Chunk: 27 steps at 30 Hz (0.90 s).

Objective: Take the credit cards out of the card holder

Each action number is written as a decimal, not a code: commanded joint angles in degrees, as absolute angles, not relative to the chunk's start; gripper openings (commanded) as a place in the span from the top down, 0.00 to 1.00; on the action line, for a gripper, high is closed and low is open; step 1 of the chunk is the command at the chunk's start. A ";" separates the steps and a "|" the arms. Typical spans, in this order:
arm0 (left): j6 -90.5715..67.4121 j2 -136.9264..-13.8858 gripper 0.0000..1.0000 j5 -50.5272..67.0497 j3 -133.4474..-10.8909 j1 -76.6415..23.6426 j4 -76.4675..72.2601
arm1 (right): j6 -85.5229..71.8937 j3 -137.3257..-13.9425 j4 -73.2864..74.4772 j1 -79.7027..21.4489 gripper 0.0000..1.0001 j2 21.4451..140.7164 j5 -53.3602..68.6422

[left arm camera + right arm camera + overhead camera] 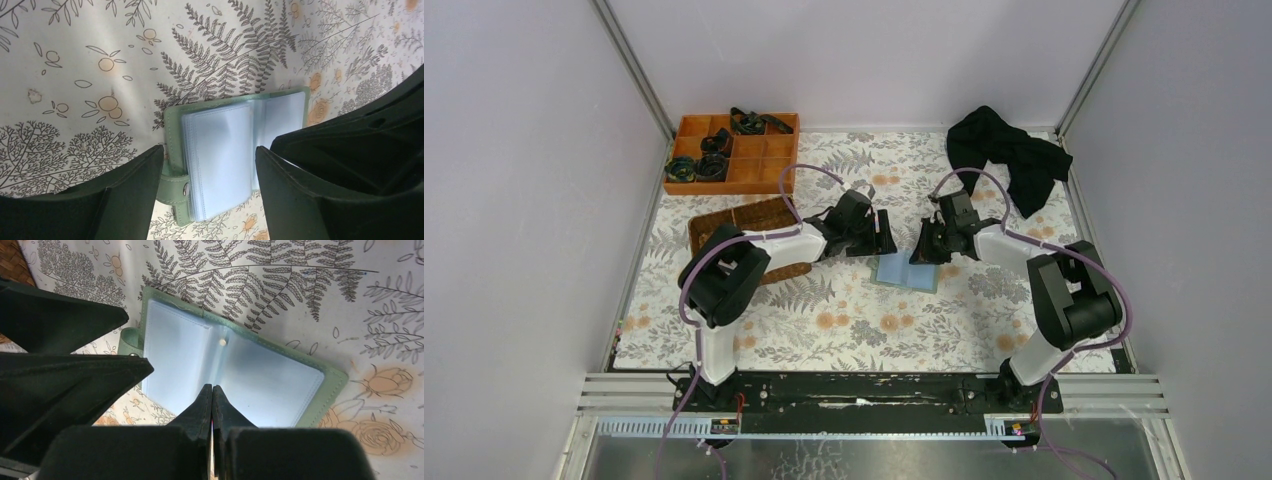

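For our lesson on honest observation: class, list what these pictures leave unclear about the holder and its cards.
- Cards: none readable in any view; holder sleeves look pale, glare-washed.
- Right wrist: shut right hand hides holder's near edge, any pinched sleeve.
- Top: too small for slots.

Floral table [824, 330] bears card holder [906, 272], orange tray [724, 187], wicker basket [746, 215], cloth [1009, 150].

A fern-and-flower cloth [864, 325] covers the table. At the far left corner sits an orange tray [729, 186], some of its compartments holding black bits [712, 165]. Just in front of it lies a brown wicker basket [744, 218]. A black rag [1012, 155] is crumpled at the far right.
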<state>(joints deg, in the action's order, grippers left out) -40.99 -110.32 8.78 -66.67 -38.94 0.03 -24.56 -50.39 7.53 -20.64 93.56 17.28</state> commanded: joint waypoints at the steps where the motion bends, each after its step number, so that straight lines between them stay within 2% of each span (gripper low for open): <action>1: -38.83 -109.66 0.26 6.15 -66.63 -39.33 1.94 | -25.39 -52.56 4.32 -21.25 1.00 94.93 20.04; 12: -39.73 -110.88 0.26 9.40 -68.63 -42.29 0.47 | -25.72 -52.54 2.87 -21.64 1.00 100.46 20.19; 27: -42.01 -112.59 0.26 14.88 -68.98 -42.92 -2.74 | -26.04 -52.13 2.43 -21.78 1.00 101.41 20.50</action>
<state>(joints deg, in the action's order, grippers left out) -40.58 -111.59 10.26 -67.48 -42.28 0.40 -25.80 -50.96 3.86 -21.17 99.72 20.27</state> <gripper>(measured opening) 0.741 0.010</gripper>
